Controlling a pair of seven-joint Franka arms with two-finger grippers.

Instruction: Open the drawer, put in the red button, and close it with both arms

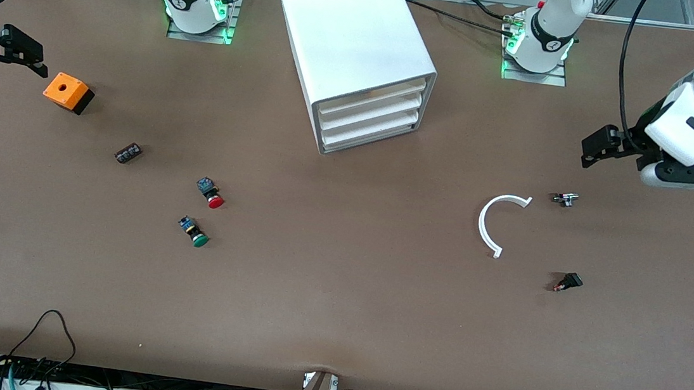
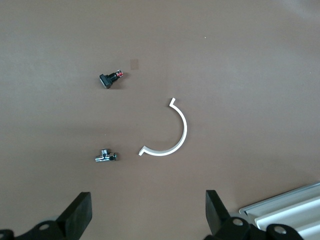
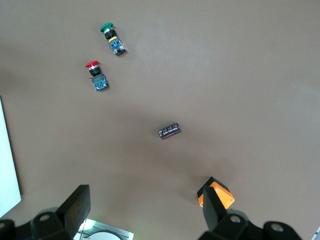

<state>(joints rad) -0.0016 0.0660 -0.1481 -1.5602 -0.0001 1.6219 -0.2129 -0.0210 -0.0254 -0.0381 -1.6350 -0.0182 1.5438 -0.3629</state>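
Observation:
The white cabinet [image 1: 361,43] stands mid-table between the arm bases. All three drawers are shut, the middle drawer [image 1: 372,118] among them. Its drawer fronts also show in the left wrist view [image 2: 287,210]. The red button [image 1: 213,195] lies on its side on the table, nearer the front camera than the cabinet and toward the right arm's end. It also shows in the right wrist view [image 3: 96,77]. My right gripper [image 1: 32,59] [image 3: 145,212] is open and empty, up beside an orange box. My left gripper [image 1: 594,149] [image 2: 148,215] is open and empty, over the left arm's end.
A green button [image 1: 194,232] [image 3: 113,39] lies beside the red one, nearer the camera. An orange box [image 1: 68,92] [image 3: 220,195] and a small black part [image 1: 128,153] [image 3: 169,131] lie toward the right arm's end. A white arc [image 1: 482,224] [image 2: 185,130], a metal part [image 1: 565,199] [image 2: 106,157] and a black part [image 1: 568,282] [image 2: 110,78] lie toward the left arm's end.

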